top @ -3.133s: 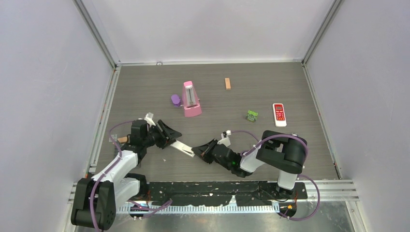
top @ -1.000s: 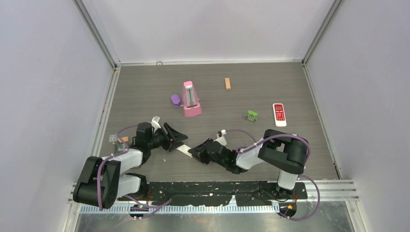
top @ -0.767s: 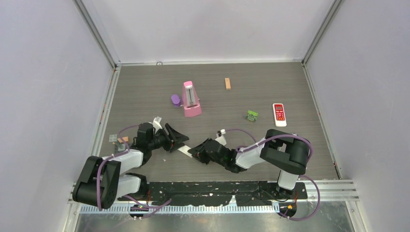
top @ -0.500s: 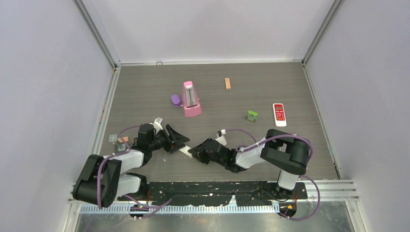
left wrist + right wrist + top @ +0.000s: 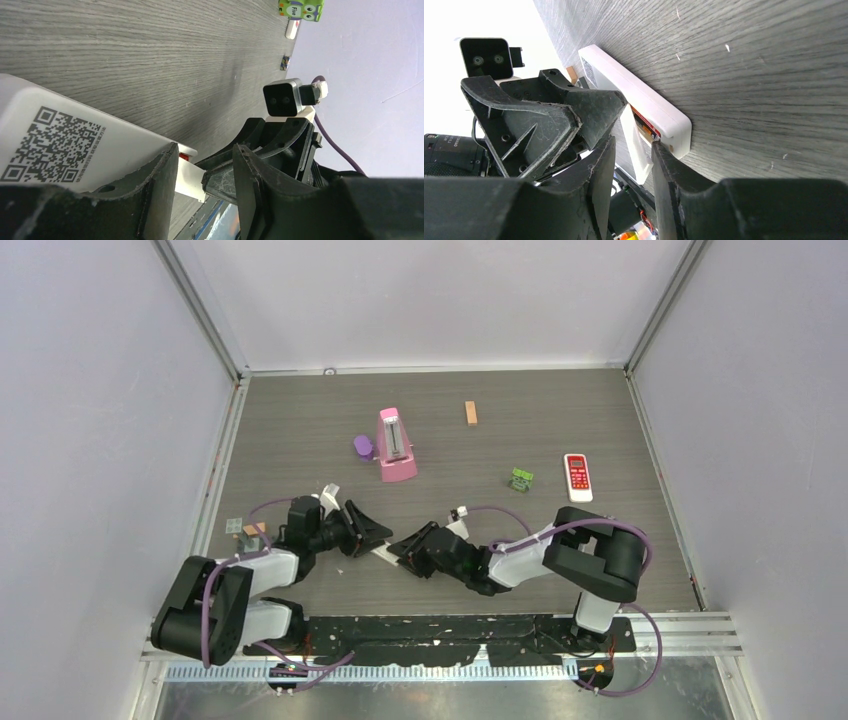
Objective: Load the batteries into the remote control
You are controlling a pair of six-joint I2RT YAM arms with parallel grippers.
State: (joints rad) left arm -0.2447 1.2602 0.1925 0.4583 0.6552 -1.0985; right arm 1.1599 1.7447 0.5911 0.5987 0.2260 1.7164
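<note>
battery cover step, remote between both grippers

i read this as the cover stage. the remote control (image 5: 649, 100) lies flat just ahead of the right gripper (image 5: 634, 145), end bay open, with a red-orange battery (image 5: 644, 122) inside. the white cover (image 5: 634, 155) sits between my right jaws, narrow gap. the left gripper (image 5: 205, 149) is also narrow, and i cannot tell if either one is clamped. next: line up the cover and press it home gently.

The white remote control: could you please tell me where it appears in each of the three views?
Top external: white remote control slightly left of centre, in the lower half.
Left wrist: lower left, QR label showing.
Right wrist: centre, running diagonally.
Shared landmark: the grey wood-grain table beneath it.
</note>
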